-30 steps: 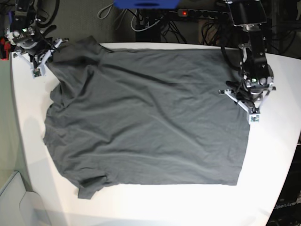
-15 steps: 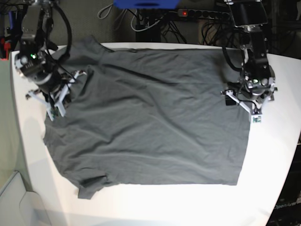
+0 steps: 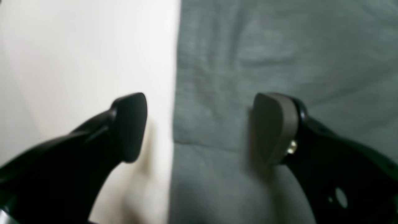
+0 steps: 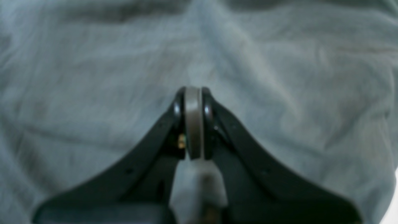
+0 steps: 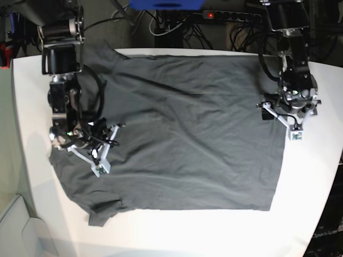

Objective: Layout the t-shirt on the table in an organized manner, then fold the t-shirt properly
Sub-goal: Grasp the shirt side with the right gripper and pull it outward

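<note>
The left end effector (image 5: 281,113) stands at the right of the base view with its jaws spread wide and nothing between them. In its wrist view one finger (image 3: 129,126) hangs over bare white surface and the other over grey cloth, so the straight edge of the t-shirt (image 5: 177,139) runs up the frame between them. Whether the fingertips touch the cloth cannot be told.

The right end effector (image 5: 102,163) is at the left of the base view, over the shirt's left portion, with its arm reaching down from the upper left corner. Its jaws are pressed fully together. In the wrist view the closed fingertips (image 4: 193,121) point at wrinkled grey fabric that fills nearly the whole frame; no cloth appears pinched between them, though the picture is blurred.

The t-shirt lies spread flat across the middle of the desk (image 5: 316,176), covering most of it. One sleeve points toward the upper left, the other toward the lower left, and the straight hem runs down the right side. Light creases cross the fabric. White desk shows along the bottom, the right and the left edge.

Beyond the desk's top edge, cables and a power strip (image 5: 228,16) with a red light lie on the floor.
</note>
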`<state>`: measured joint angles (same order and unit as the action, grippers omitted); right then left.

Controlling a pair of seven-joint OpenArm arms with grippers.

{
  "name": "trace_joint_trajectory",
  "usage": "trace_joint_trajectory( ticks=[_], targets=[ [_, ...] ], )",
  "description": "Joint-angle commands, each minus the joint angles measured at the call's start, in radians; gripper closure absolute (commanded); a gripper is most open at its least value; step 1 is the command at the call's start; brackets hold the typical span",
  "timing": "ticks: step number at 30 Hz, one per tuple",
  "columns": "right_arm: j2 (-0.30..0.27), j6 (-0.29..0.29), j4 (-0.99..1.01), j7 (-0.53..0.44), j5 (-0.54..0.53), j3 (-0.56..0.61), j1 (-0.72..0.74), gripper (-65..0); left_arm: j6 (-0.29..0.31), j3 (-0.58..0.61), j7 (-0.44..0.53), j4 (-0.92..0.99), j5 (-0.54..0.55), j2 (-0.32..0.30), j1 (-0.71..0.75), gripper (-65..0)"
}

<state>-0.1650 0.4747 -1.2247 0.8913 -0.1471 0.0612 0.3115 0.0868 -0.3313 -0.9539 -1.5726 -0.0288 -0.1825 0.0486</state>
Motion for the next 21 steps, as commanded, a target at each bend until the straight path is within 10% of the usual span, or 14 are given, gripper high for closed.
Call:
trace_joint_trajectory(
  ticks=[1, 21],
  targets=[
    [-0.005, 0.0, 0.033, -0.027, -0.004, 0.009, 0.044, 0.0, -0.003, -0.002, 0.011, -0.019, 0.0, -0.015, -0.017, -51.8],
    [0.117, 0.0, 0.641, -0.332, 0.001, 0.125, 0.351, 0.0, -0.009, -0.002, 0.009, -0.13, -0.01, -0.036, 0.003, -51.8]
  ],
)
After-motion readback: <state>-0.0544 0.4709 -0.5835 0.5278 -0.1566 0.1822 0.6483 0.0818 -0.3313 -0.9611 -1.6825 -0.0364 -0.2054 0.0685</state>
